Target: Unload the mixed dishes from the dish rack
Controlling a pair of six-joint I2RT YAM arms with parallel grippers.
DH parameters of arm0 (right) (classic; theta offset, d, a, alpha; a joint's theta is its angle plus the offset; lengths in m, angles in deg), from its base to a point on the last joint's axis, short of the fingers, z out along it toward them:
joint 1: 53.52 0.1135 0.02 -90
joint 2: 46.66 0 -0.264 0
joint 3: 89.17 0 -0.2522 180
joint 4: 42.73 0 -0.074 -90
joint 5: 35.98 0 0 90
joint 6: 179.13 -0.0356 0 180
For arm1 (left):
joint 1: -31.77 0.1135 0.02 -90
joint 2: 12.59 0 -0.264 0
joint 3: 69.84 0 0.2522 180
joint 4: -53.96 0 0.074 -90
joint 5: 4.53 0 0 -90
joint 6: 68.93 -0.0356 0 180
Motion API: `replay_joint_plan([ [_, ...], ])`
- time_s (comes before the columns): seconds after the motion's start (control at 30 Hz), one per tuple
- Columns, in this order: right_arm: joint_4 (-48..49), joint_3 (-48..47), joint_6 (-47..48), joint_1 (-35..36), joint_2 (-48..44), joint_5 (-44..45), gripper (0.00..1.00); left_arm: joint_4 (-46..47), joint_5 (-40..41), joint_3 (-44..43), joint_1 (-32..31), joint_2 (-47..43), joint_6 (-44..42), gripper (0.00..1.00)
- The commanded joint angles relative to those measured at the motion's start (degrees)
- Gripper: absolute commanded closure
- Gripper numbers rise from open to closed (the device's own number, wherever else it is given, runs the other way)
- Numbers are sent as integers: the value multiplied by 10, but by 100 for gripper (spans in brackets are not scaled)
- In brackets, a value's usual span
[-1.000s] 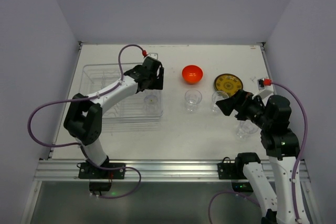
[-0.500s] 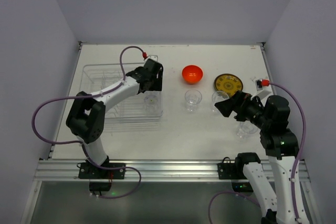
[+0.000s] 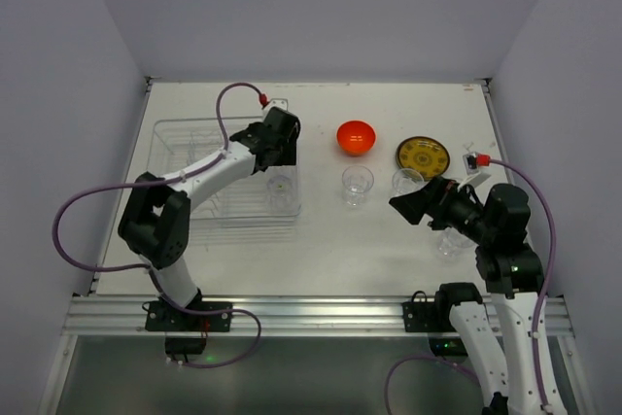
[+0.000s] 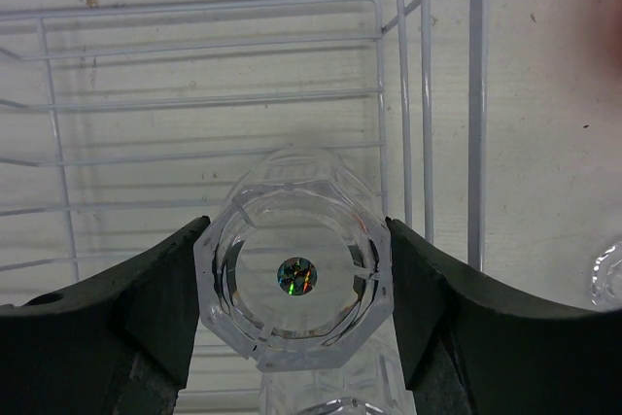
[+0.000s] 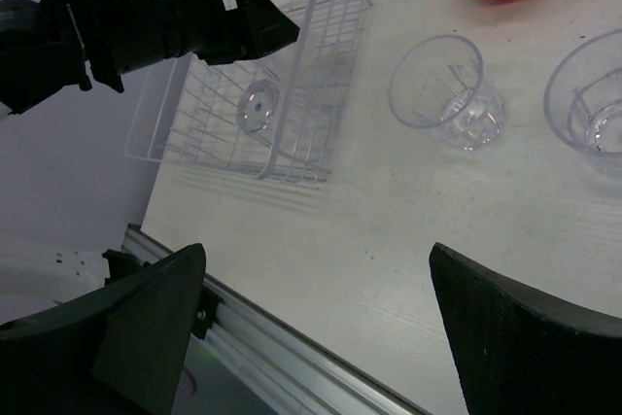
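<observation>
- Left gripper (image 4: 296, 230) hangs over a clear glass (image 3: 282, 185) standing in the right-hand end of the dish rack (image 3: 180, 143). Its fingers are spread to either side of the rim and are gripping it, judging by the left wrist view.
- Right gripper (image 3: 403, 203) sits well to the right of the rack, fingers wide apart and empty.
- On the table (image 3: 321, 240) to the right of the rack are an orange bowl (image 3: 357, 137), a yellow plate (image 3: 423, 155) and three more glasses.
- The glass looks light, rigid, slick and breakable. The safest hold is probably across opposite walls just below the rim, squeezed gently.
</observation>
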Motion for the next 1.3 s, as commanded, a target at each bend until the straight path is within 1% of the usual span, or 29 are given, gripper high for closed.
replay_joint_plan([
  [0.0,38,-5,-17,0,3,-26,1,12,50,-5,2,-82,14,100],
  [0.2,35,-5,-19,0,1,-6,1,28,80,-11,2,-190,13,100],
  [0.23,45,-1,-29,0,-2,-5,1,28,76,-11,2,-204,16,100],
  [0.27,63,16,-38,0,-3,-30,1,31,64,-10,2,-233,19,100],
  [0.3,89,28,-52,0,-5,-58,1,37,23,-6,2,-249,29,100],
  [0.33,167,43,-94,-1,-5,-89,1,48,-9,0,2,-285,33,100],
  [0.37,219,77,-126,0,-3,-118,1,77,-43,18,2,-304,39,100],
  [0.4,265,94,-166,0,3,-166,1,94,-111,31,2,-322,54,100],
  [0.43,341,108,-238,0,18,-176,1,134,-143,45,1,-356,63,100],
  [0.47,380,130,-267,1,26,-183,1,155,-194,75,-1,-373,82,100],
  [0.5,444,141,-291,13,33,-177,1,170,-211,89,-3,-385,93,100],
  [0.53,472,151,-315,26,40,-164,1,189,-223,98,-6,-405,106,100],
  [0.57,498,160,-318,40,44,-149,1,202,-271,115,-9,-413,130,100],
  [0.6,552,163,-319,73,49,-127,1,218,-292,127,-11,-420,143,100],
  [0.63,585,164,-320,88,58,-129,1,258,-313,139,-13,-434,161,100],
  [0.67,621,164,-322,112,81,-136,1,296,-353,172,-16,-443,201,100],
  [0.7,680,163,-339,121,94,-150,1,326,-371,191,-20,-458,223,100],
  [0.73,714,163,-351,128,108,-160,1,393,-386,209,-22,-464,246,100],
  [0.77,750,163,-362,136,135,-169,1,423,-398,227,-32,-469,267,100],
  [0.8,780,163,-375,149,148,-176,1,444,-408,251,-39,-472,299,100],
  [0.83,833,162,-397,154,159,-187,1,482,-406,261,-47,-477,306,100],
  [0.93,911,156,-414,179,188,-197,1,483,-355,270,-114,-485,287,100],
  [0.97,922,156,-412,189,190,-193,1,485,-332,273,-124,-486,279,100],
  [1.0,928,154,-407,194,192,-188,1,491,-331,278,-131,-487,281,100],
  [1.03,929,149,-401,199,193,-184,2,523,-334,296,-136,-488,289,100],
  [1.07,929,144,-400,203,194,-184,4,542,-343,306,-138,-487,306,100],
  [1.1,934,140,-398,206,199,-186,9,554,-345,313,-140,-486,310,100],
  [1.2,935,125,-397,216,201,-182,16,557,-344,317,-147,-478,310,100],
  [1.27,933,122,-391,223,202,-179,26,578,-347,332,-151,-479,310,100],
])
